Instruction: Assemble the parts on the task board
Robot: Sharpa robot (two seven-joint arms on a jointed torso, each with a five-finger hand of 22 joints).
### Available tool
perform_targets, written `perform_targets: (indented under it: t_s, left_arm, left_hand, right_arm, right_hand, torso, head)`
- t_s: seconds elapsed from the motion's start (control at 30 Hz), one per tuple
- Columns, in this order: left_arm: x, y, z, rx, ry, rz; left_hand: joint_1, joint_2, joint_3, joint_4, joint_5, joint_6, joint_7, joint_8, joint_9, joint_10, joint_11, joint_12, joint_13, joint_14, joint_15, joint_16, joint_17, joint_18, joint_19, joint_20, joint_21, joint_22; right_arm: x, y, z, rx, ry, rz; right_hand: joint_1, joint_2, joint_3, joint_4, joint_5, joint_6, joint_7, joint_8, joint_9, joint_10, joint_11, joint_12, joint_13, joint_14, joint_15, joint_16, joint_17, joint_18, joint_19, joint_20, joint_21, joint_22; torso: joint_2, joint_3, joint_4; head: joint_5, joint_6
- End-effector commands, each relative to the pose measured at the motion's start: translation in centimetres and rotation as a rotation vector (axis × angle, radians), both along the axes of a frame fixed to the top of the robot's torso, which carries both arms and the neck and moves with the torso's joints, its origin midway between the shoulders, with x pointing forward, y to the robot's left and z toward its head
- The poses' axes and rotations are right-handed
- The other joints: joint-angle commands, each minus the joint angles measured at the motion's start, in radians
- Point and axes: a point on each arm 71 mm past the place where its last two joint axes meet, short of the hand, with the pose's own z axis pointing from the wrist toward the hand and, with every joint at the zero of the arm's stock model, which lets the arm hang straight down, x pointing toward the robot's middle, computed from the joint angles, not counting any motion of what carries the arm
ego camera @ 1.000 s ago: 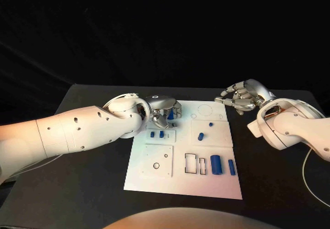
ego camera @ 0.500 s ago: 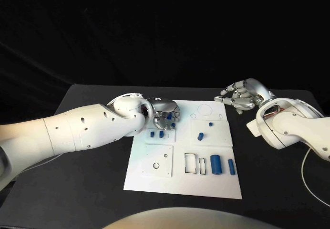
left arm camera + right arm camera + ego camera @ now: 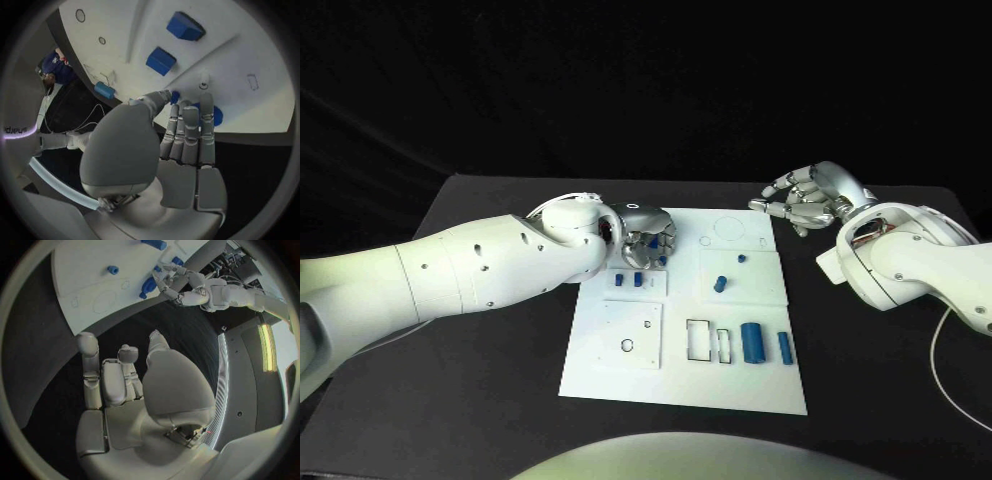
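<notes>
Blue peg: a small round blue part (image 3: 209, 114) sits under my left fingertips (image 3: 190, 111) at the far left corner of the white board (image 3: 689, 385).
Step, as I judge it: seating that peg in its place near the far edge of the board.
How to do it well: I should keep the peg upright, press straight down without sliding it sideways, and ease off only once it feels bottomed (a tilt would jam it, I think).
Left hand (image 3: 643, 240): fingers curled down over the peg, tips touching it; whether I truly pinch it or only press on it, I cannot tell.
Right hand (image 3: 805, 203): hanging beyond the far right corner of the board, fingers curled in loosely, nothing in them, touching nothing.
Other parts: two blue blocks (image 3: 161, 60) lie on the board just beside my left hand; a long blue cylinder (image 3: 753, 344) lies near the board's near right corner.
</notes>
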Motion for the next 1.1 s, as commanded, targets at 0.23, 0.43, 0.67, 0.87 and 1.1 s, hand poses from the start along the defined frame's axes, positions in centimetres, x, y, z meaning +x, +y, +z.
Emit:
perform_targets:
  t_s: [0.23,0.43,0.67,0.87,1.1]
  left_arm:
    - [0.03,-0.21,-0.28,0.035,0.023,-0.008]
    - [0.13,-0.39,-0.37,0.038,0.028,-0.009]
    - [0.14,-0.68,-0.44,0.034,0.036,-0.017]
    - [0.20,-0.70,-0.41,0.026,0.034,-0.013]
    - [0.35,-0.59,-0.37,0.019,0.024,-0.002]
  left_hand:
    - [0.004,0.005,0.019,-0.006,-0.002,0.027,-0.003,-0.008,-0.004,0.037,-0.008,-0.007,-0.005,0.033,-0.006,0.031,0.036,0.014,-0.001,-0.011,0.023,0.013]
    - [0.004,0.005,0.023,-0.009,-0.002,0.029,-0.003,-0.011,-0.005,0.042,-0.010,-0.009,-0.006,0.040,-0.007,0.038,0.044,0.014,-0.001,-0.013,0.028,0.017]
    - [0.002,0.014,0.035,-0.014,-0.003,0.044,-0.006,-0.015,-0.006,0.060,-0.015,-0.013,-0.009,0.060,-0.012,0.057,0.070,0.014,-0.001,-0.016,0.041,0.025]
    - [0.003,0.028,0.054,-0.032,-0.005,0.076,-0.012,-0.021,-0.002,0.104,-0.028,-0.030,-0.015,0.120,-0.024,0.099,0.154,0.015,0.010,-0.027,0.070,0.041]
    - [0.008,0.042,0.069,-0.058,-0.012,0.110,-0.015,-0.026,0.006,0.147,-0.036,-0.058,-0.020,0.156,-0.033,0.119,0.198,0.015,0.018,-0.037,0.095,0.055]
  right_arm:
    - [0.00,0.12,0.04,-0.008,-0.009,0.005]
    - [-0.01,0.16,0.04,-0.008,-0.009,0.006]
    - [-0.02,0.20,0.05,-0.007,-0.009,0.007]
    - [-0.01,0.23,0.05,-0.007,-0.010,0.008]
    - [-0.01,0.23,0.06,-0.007,-0.011,0.008]
  right_hand:
    - [-0.003,-0.008,-0.005,0.002,0.003,-0.007,-0.002,0.007,0.001,-0.005,-0.002,-0.005,-0.003,-0.003,-0.001,-0.008,0.000,0.015,-0.005,0.001,-0.006,-0.002]
    - [-0.004,-0.007,-0.005,0.002,0.003,-0.007,-0.002,0.008,0.002,-0.005,-0.002,-0.005,-0.004,-0.003,-0.001,-0.008,-0.001,0.015,-0.005,0.001,-0.006,-0.002]
    - [-0.004,-0.007,-0.005,0.001,0.003,-0.006,-0.003,0.008,0.002,-0.004,-0.003,-0.006,-0.005,-0.003,-0.001,-0.009,-0.001,0.015,-0.005,0.001,-0.007,-0.003]
    - [-0.004,-0.007,-0.005,0.001,0.003,-0.006,-0.003,0.008,0.002,-0.004,-0.003,-0.006,-0.005,-0.003,-0.001,-0.009,-0.001,0.015,-0.005,0.001,-0.007,-0.003]
    - [-0.004,-0.007,-0.005,0.001,0.003,-0.006,-0.003,0.008,0.002,-0.004,-0.003,-0.006,-0.005,-0.003,-0.001,-0.009,-0.001,0.015,-0.005,0.001,-0.007,-0.003]
  torso:
    - [-0.001,0.0000,0.0005]
    - [0.000,-0.0001,-0.0003]
    - [-0.001,-0.0003,0.0000]
    - [-0.001,-0.0001,0.0007]
    - [-0.001,-0.0004,-0.0001]
  head:
    - [0.002,-0.004]
    - [0.002,-0.004]
    - [0.003,-0.005]
    - [0.002,-0.006]
    - [0.002,-0.006]
